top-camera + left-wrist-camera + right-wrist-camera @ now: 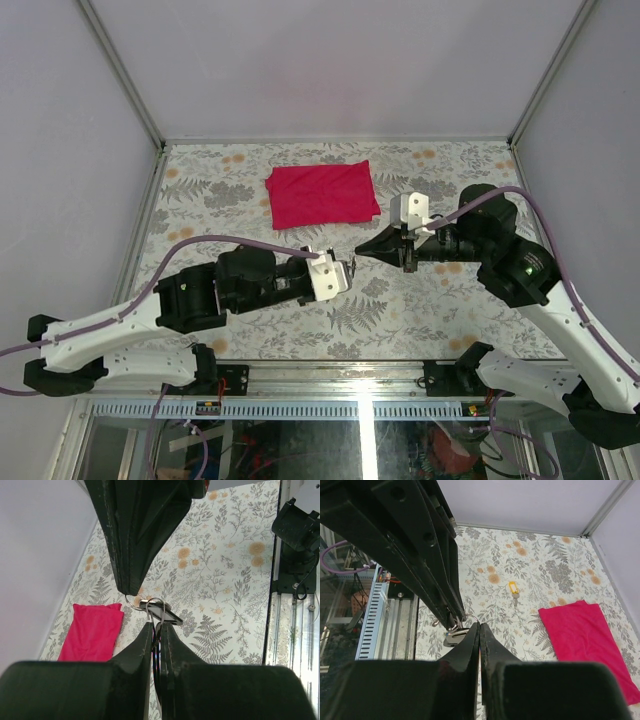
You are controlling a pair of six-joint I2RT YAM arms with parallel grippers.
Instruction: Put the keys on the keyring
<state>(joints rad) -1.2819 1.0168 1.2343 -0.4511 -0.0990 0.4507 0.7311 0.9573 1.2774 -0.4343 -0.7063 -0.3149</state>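
The thin silver keyring (154,601) hangs in the air between my two grippers, above the floral table. My left gripper (156,626) is shut on the ring's wire from one side. My right gripper (129,591) is shut on it from the other. A dark-headed key (166,614) hangs at the ring and also shows in the right wrist view (454,638). A yellow-headed key (513,588) lies loose on the table. In the top view the left gripper (347,270) and right gripper (361,252) meet tip to tip. Other keys are out of view.
A red cloth (322,194) lies flat at the back middle of the table (450,170). Grey walls close in the back and sides. The metal frame (330,368) runs along the near edge.
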